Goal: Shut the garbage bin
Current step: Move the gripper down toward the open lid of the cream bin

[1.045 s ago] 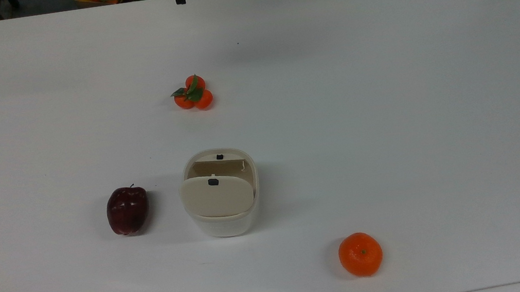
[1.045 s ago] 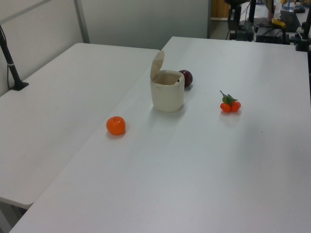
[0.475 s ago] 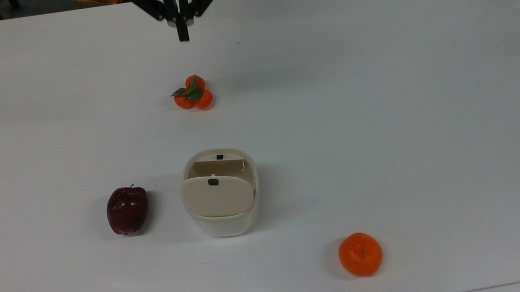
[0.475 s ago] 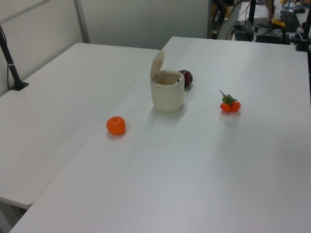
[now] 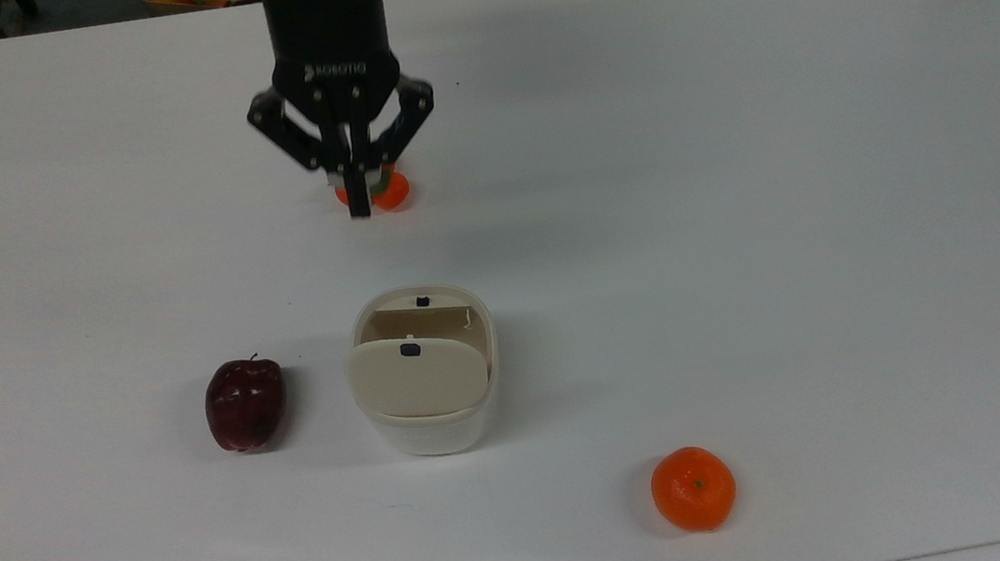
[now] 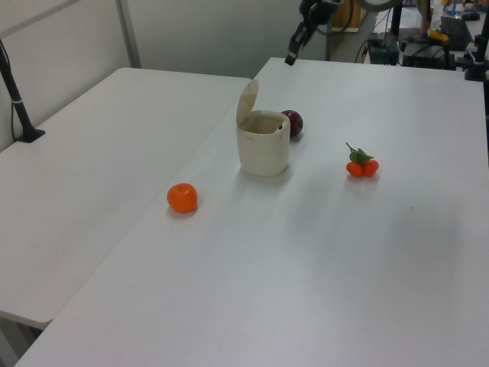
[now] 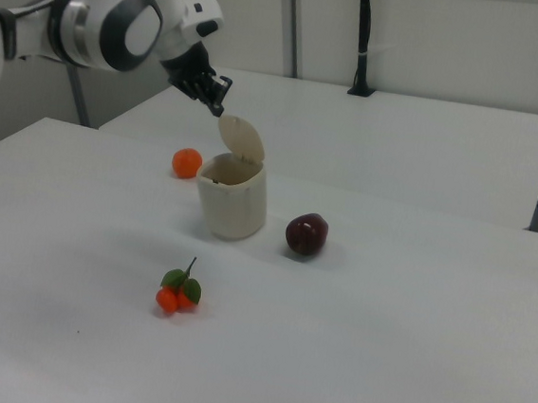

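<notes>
Since half a second ago the gripper (image 5: 360, 204) has come further over the table (image 5: 782, 192) in the top view, and now it covers part of the small mandarin cluster (image 5: 391, 191).

From near to far in the top view: the single orange (image 5: 693, 488) lies at about 4 o'clock from the garbage bin (image 5: 424, 371); the dark red apple (image 5: 246, 404) is at its 9 o'clock, near but apart. The bin stands around the table's middle with its beige lid (image 5: 417, 376) raised. The gripper is at the bin's 12 o'clock, well apart and touching nothing. Its fingers are pressed together and carry nothing. In the right view it hangs in the air just beside the upright lid (image 7: 242, 140).
</notes>
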`<state>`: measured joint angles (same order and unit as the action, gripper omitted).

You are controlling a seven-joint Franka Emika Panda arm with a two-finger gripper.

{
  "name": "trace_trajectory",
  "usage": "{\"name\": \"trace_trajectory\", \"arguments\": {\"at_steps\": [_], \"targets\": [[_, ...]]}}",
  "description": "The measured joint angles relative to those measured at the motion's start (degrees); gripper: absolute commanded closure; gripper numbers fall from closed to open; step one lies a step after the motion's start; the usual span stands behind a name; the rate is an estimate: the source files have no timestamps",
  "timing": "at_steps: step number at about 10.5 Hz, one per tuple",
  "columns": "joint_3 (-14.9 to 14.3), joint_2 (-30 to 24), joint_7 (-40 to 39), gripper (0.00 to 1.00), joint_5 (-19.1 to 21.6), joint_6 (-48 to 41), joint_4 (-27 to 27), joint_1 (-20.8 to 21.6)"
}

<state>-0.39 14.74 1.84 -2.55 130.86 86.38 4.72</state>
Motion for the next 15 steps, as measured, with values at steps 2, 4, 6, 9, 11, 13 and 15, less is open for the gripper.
{"name": "trace_trajectory", "arguments": {"at_steps": [2, 4, 6, 9, 11, 13, 15], "targets": [[0.0, 3.35, 1.02, 1.0, 0.0, 10.13, 0.07, -0.25], [0.0, 6.12, 4.01, 1.0, 0.0, 20.29, 0.08, -0.24], [0.0, 8.18, 5.87, 1.0, 0.0, 26.88, 0.08, -0.21], [0.04, 11.21, 6.33, 1.0, 0.0, 32.69, 0.1, -0.04], [0.17, 12.71, 6.54, 1.0, 0.01, 33.78, 0.09, 0.06], [0.24, 12.91, 6.64, 1.0, 0.06, 33.9, 0.07, 0.07], [0.38, 12.81, 6.65, 1.0, 0.06, 31.12, 0.13, 0.27]]}}
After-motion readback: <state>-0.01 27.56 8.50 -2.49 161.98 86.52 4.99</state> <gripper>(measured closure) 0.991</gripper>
